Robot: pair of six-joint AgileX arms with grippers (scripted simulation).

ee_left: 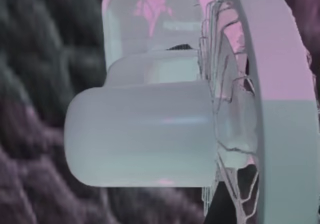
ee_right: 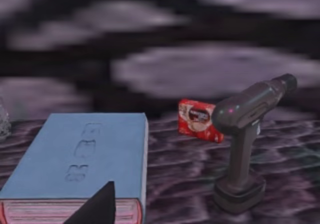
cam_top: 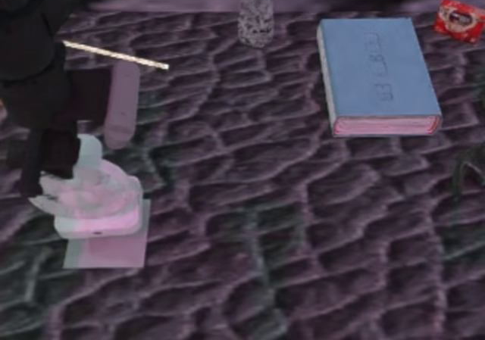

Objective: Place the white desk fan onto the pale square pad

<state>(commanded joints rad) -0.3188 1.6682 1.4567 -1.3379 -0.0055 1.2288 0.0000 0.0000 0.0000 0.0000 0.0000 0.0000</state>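
- Left arm [cam_top: 42,75]: dark, at the table's left edge, reaching down over the fan [cam_top: 95,196]. Its claw is hidden behind the arm and the fan, so whether it is wide, narrow or gripping cannot be told.
- Fan, top view: white, at the left side of the table, its base over the far edge of the pad [cam_top: 106,245]. Whether the base rests on the pad or hangs just above it cannot be told.
- Fan, left wrist view: the cylindrical motor housing [ee_left: 142,134] and ring grille [ee_left: 280,109] fill the frame, with the base [ee_left: 150,24] behind them.
- Pad: pale, flat and square; its near half lies bare, and its edges run nearly parallel to the table's sides.
- Open room: broad bare table [cam_top: 265,226] stretches right of the fan and pad.
- Book [cam_top: 377,75]: blue, far right, well apart from the fan.
- Red packet [cam_top: 459,18]: at the far right corner, beyond the book.
- Glass vase [cam_top: 256,14]: at the far edge, near the middle.
- Thin pale rod [cam_top: 114,55]: lies far left, beside the arm.
- Drill [ee_right: 245,144]: dark, upright, seen in the right wrist view near the packet and book.
- Right arm: parked out of the top view; one dark fingertip [ee_right: 97,209] shows, so the claw's width cannot be told.
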